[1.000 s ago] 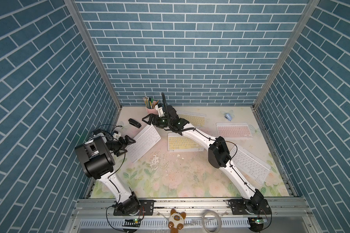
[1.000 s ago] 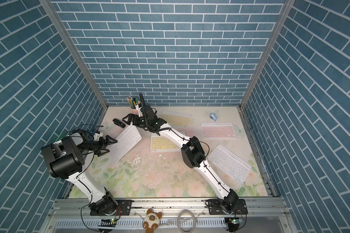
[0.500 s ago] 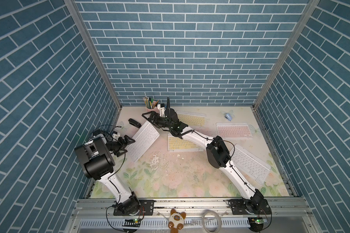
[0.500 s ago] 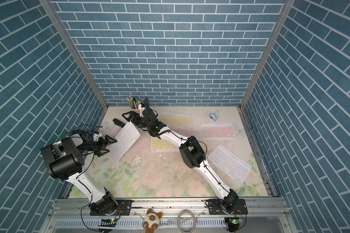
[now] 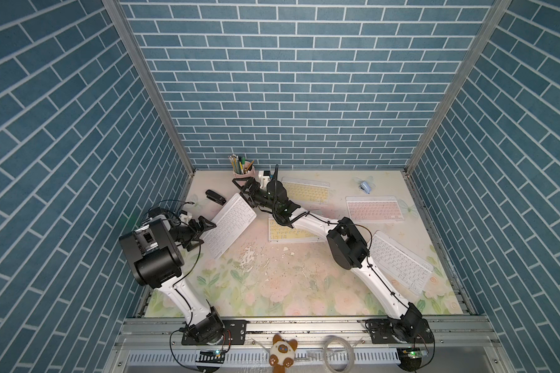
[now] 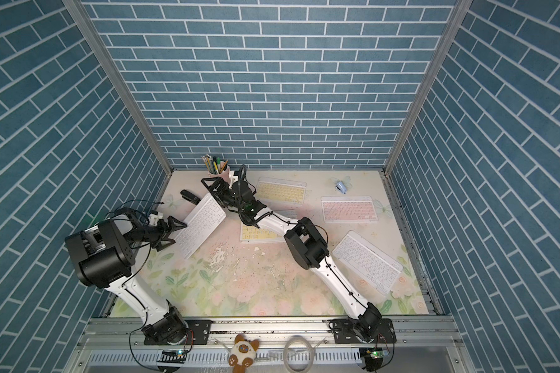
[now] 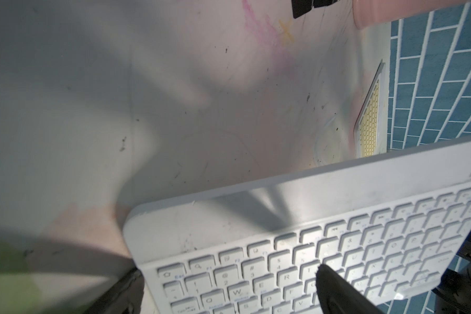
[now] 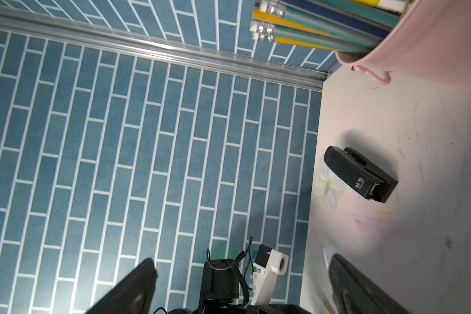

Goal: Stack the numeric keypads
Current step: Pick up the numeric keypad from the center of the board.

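White keypad point(image 5: 230, 225) is gripped by the left hand point(image 5: 204, 230); the outstretched right hand point(image 5: 243, 190) gapes empty.

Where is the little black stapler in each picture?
Top view: the small black plastic stapler lies on the mat near the far left corner, beside the tilted white keyboard.
Top view: the stapler is in the same spot, left of that keyboard.
Left wrist view: not in it.
Right wrist view: the stapler lies on the mat below the pink pencil cup.
Shared landmark: the pink pencil cup.
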{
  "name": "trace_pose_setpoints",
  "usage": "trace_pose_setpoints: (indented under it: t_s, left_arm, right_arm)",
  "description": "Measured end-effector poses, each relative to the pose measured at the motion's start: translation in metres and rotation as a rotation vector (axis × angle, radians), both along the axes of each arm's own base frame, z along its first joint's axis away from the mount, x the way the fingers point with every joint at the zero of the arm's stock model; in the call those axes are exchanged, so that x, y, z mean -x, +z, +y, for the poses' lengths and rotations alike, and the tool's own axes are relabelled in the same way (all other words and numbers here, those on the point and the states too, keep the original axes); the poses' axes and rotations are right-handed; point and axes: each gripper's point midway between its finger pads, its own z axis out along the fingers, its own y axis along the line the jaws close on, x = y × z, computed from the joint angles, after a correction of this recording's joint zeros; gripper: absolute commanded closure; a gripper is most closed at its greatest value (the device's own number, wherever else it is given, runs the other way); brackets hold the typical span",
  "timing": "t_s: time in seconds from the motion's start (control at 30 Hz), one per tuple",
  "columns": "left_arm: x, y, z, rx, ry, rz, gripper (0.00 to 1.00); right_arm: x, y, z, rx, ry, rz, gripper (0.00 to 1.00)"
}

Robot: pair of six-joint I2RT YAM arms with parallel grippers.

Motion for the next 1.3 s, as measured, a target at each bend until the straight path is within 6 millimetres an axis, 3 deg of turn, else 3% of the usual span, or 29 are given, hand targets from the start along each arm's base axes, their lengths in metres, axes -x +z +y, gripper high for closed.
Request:
trace_pose_setpoints:
  t_s: [0.33, 0.53, 0.6, 0.77, 0.9, 1.3]
  left_arm:
    - [0.000, 0.000, 0.000, 0.001, 0.002, 0.001, 0.01]
    - [0.000, 0.000, 0.000, 0.001, 0.001, 0.000, 0.00]
    - [-0.003, 0.001, -0.003, 0.007, -0.009, -0.016, 0.00]
    - [-0.008, 0.002, -0.016, 0.022, -0.045, -0.039, 0.00]
    - [-0.009, 0.003, -0.012, 0.025, -0.036, -0.051, 0.00]
    - [-0.009, 0.002, -0.013, 0.022, -0.040, -0.051, 0.00]
  right_arm:
    - [-0.009, -0.018, -0.011, -0.023, -0.080, 0.121, 0.01]
    - [-0.004, -0.023, -0.012, -0.018, -0.078, 0.175, 0.01]
    - [0.006, -0.030, -0.007, -0.007, -0.054, 0.212, 0.01]
    - [0.061, -0.049, 0.023, 0.048, 0.067, 0.295, 0.01]
    - [0.073, -0.047, 0.028, 0.047, 0.099, 0.295, 0.01]
    - [0.062, -0.079, -0.008, 0.181, 0.070, 0.302, 0.01]
